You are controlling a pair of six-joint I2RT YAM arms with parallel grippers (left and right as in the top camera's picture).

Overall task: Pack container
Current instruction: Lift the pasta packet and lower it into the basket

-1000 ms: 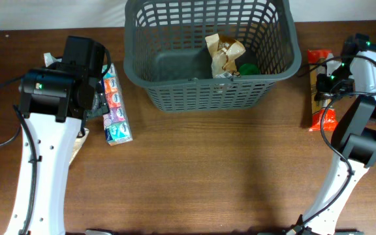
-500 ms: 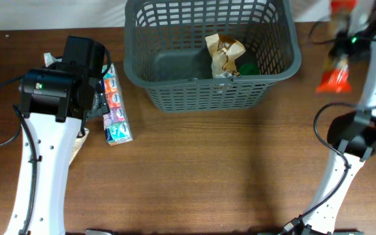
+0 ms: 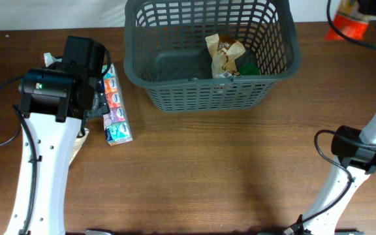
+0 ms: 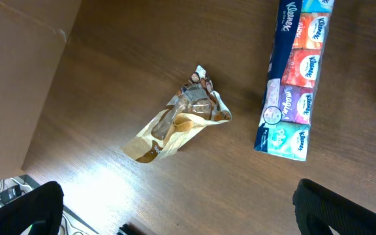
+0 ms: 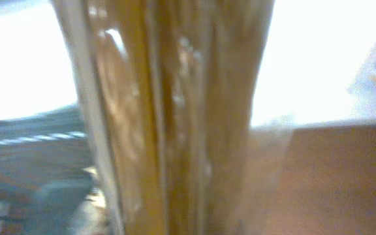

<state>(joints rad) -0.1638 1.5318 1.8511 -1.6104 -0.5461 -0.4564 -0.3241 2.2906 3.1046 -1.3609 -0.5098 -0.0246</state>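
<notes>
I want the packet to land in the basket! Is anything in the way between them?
Nothing visible is. The packet hangs in the air beyond the basket's right rim, and the basket top is open. A brown bag lies inside, with bare floor left of it.

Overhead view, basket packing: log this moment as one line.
right gripper: holds orange packet, right of basket | left gripper: open over snack bag | basket: brown bag inside

Bag (image 3: 224, 55) in basket (image 3: 175, 83) (tissues (image 3: 115, 104) left)
</notes>
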